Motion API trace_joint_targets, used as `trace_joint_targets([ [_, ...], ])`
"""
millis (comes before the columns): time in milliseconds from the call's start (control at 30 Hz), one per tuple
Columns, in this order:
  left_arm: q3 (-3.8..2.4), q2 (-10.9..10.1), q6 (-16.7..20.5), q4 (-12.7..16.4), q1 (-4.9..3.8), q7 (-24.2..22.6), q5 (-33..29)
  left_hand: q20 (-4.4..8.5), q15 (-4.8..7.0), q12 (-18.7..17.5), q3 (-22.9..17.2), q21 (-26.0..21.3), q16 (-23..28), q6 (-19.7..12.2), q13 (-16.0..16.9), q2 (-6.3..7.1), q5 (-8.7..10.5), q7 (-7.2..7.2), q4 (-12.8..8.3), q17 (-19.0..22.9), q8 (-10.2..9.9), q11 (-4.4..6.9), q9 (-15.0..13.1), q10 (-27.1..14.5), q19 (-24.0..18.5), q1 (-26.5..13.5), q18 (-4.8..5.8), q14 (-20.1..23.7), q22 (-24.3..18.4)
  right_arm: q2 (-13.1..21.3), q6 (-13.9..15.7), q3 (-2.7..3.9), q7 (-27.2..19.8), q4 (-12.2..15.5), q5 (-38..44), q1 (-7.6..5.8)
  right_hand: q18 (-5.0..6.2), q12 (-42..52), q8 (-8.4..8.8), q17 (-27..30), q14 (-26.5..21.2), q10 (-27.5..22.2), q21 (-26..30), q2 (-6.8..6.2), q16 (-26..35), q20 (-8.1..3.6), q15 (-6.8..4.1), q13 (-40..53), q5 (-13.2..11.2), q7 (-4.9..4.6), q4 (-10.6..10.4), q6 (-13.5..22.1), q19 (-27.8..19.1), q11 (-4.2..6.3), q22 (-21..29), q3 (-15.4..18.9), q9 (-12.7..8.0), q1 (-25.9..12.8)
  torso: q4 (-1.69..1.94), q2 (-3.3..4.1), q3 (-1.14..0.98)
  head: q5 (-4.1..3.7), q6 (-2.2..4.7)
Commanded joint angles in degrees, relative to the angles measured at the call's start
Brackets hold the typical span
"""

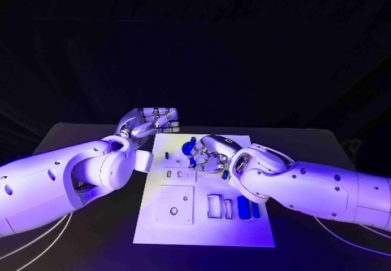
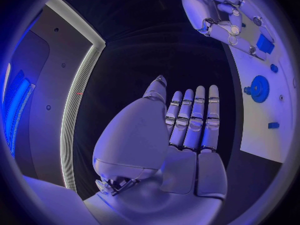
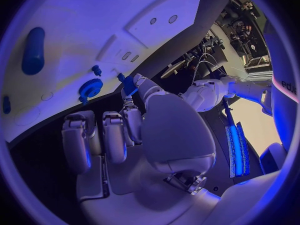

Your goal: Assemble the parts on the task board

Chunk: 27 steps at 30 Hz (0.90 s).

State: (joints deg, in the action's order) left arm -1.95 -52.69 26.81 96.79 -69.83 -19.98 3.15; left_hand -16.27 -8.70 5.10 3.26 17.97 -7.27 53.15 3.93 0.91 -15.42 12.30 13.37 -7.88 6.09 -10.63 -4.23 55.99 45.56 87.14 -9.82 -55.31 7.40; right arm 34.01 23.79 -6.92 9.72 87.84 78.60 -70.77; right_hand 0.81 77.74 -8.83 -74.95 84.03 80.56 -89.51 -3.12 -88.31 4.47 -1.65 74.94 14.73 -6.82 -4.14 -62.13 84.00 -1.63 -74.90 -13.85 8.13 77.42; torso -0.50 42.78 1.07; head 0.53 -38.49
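Note:
The white task board (image 1: 204, 228) lies in the middle of the black table. My right hand (image 1: 210, 153) hovers over its far half, beside a blue gear (image 1: 189, 148) that stands on the board. In the right wrist view a small blue part (image 3: 129, 85) is pinched between the thumb and a fingertip, close to the gear (image 3: 90, 88). My left hand (image 1: 151, 121) is off the board's far left corner, flat, with straight fingers (image 2: 190, 117) and nothing in it. Two long blue parts (image 1: 248, 209) lie near the board's right edge.
A small blue peg (image 1: 166, 153) stands left of the gear. A raised white plate with a hole (image 1: 175, 204) sits on the board's near left. A long blue piece (image 3: 33, 50) lies farther along the board. Black table surrounds the board.

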Motion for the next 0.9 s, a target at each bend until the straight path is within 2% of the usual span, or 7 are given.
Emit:
trace_joint_targets([
  [33, -0.04, 0.17, -0.64, 0.24, -0.06, 0.03, 0.02, -0.13, -0.16, -0.34, -0.10, 0.00, 0.38, 0.14, -0.06, -0.16, 0.20, 0.32, -0.32, -0.07, -0.31, 0.06, 0.06, -0.37, -0.17, 0.44, -0.48, -0.05, -0.06, -1.52, -1.37, -0.16, 5.10, -0.92, 7.67, 0.68, -0.66, -0.39, -0.07, -11.86, 5.22, 0.12, -0.03, -0.36, -0.13, -0.24, -0.53, 2.41, 0.70, 0.67, 0.27, -0.69, 5.59, 0.07, -14.68, -0.28, 0.11, -0.14, -0.01, 0.05, -0.07, 0.19, -0.38],
  [167, -0.04, 0.24, -0.60, 0.28, -0.07, 0.08, 0.02, -0.13, -0.16, -0.36, -0.10, 0.01, 0.39, 0.17, -0.06, -0.17, 0.21, 0.32, -0.31, -0.07, -0.31, 0.06, 0.05, -0.39, -0.17, 0.43, -0.49, -0.08, -0.06, -3.03, -1.52, -0.26, 6.34, -1.70, 9.43, 1.51, -0.65, -0.41, -0.08, -11.86, 5.22, 0.11, 0.00, -0.40, -0.13, -0.24, -0.54, 2.40, 0.87, 0.68, 0.32, -0.72, 5.56, 0.08, -14.66, -0.32, 0.13, -0.14, 0.06, 0.05, -0.10, 0.37, -0.56],
  [333, -0.04, 0.26, -0.60, 0.34, -0.07, 0.11, 0.02, -0.13, -0.16, -0.38, -0.09, 0.01, 0.39, 0.19, -0.07, -0.18, 0.22, 0.32, -0.29, -0.08, -0.30, 0.06, 0.04, -0.42, -0.17, 0.41, -0.49, -0.09, -0.06, -4.15, -1.75, -0.33, 6.90, -2.41, 10.53, 2.05, -0.66, -0.34, -0.09, -11.90, 5.23, 0.18, -0.03, -0.46, -0.15, -0.25, -0.54, 2.48, 0.92, 0.67, 0.35, -0.73, 5.59, 0.08, -14.69, -0.32, 0.14, -0.16, -0.11, 0.02, -0.05, 0.53, -0.61],
  [533, -0.04, 0.32, -0.65, 0.44, -0.07, 0.12, 0.02, -0.13, -0.16, -0.38, -0.09, 0.01, 0.39, 0.19, -0.07, -0.18, 0.22, 0.32, -0.29, -0.08, -0.30, 0.06, 0.04, -0.42, -0.17, 0.41, -0.49, -0.09, -0.06, -5.27, -2.03, -0.47, 7.12, -3.53, 11.50, 2.74, -0.66, -0.34, -0.09, -11.90, 5.23, 0.18, -0.03, -0.46, -0.15, -0.25, -0.54, 2.48, 0.92, 0.67, 0.35, -0.73, 5.59, 0.08, -14.69, -0.32, 0.14, -0.16, 0.00, 0.07, -0.09, 0.65, -0.68],
  [667, -0.04, 0.30, -0.65, 0.47, -0.07, 0.15, 0.02, -0.13, -0.16, -0.38, -0.09, 0.01, 0.39, 0.19, -0.07, -0.18, 0.22, 0.32, -0.29, -0.08, -0.30, 0.06, 0.04, -0.42, -0.17, 0.41, -0.49, -0.09, -0.06, -5.58, -2.00, -0.53, 7.07, -3.90, 11.77, 3.05, -0.66, -0.34, -0.09, -11.90, 5.23, 0.18, -0.03, -0.46, -0.15, -0.25, -0.54, 2.48, 0.92, 0.67, 0.35, -0.73, 5.59, 0.08, -14.69, -0.32, 0.14, -0.16, 0.05, 0.10, -0.12, 0.85, -0.70],
  [733, -0.04, 0.29, -0.64, 0.45, -0.07, 0.16, 0.02, -0.13, -0.16, -0.38, -0.09, 0.01, 0.39, 0.19, -0.07, -0.18, 0.22, 0.32, -0.29, -0.08, -0.30, 0.06, 0.04, -0.42, -0.17, 0.41, -0.49, -0.09, -0.06, -5.74, -2.00, -0.54, 7.06, -4.02, 11.90, 3.14, -0.65, -0.33, -0.10, -11.87, 5.22, 0.19, 0.00, -0.53, -0.14, -0.25, -0.54, 2.49, 0.95, 0.67, 0.36, -0.74, 5.57, 0.07, -14.66, -0.30, 0.15, -0.21, -0.07, 0.05, -0.08, 0.96, -0.72],
  [900, -0.05, 0.34, -0.71, 0.55, -0.07, 0.10, 0.02, -0.12, -0.16, -0.44, -0.08, 0.02, 0.42, 0.24, -0.08, -0.18, 0.23, 0.33, -0.29, -0.09, -0.30, 0.06, 0.03, -0.48, -0.17, 0.39, -0.50, -0.13, -0.07, -6.21, -2.01, -0.58, 7.05, -4.42, 12.08, 3.31, -0.64, -0.33, -0.11, -11.85, 5.22, 0.19, 0.02, -0.60, -0.13, -0.25, -0.54, 2.50, 0.97, 0.67, 0.37, -0.75, 5.55, 0.07, -14.64, -0.29, 0.17, -0.25, 0.06, 0.12, -0.02, 0.99, -0.67],
])
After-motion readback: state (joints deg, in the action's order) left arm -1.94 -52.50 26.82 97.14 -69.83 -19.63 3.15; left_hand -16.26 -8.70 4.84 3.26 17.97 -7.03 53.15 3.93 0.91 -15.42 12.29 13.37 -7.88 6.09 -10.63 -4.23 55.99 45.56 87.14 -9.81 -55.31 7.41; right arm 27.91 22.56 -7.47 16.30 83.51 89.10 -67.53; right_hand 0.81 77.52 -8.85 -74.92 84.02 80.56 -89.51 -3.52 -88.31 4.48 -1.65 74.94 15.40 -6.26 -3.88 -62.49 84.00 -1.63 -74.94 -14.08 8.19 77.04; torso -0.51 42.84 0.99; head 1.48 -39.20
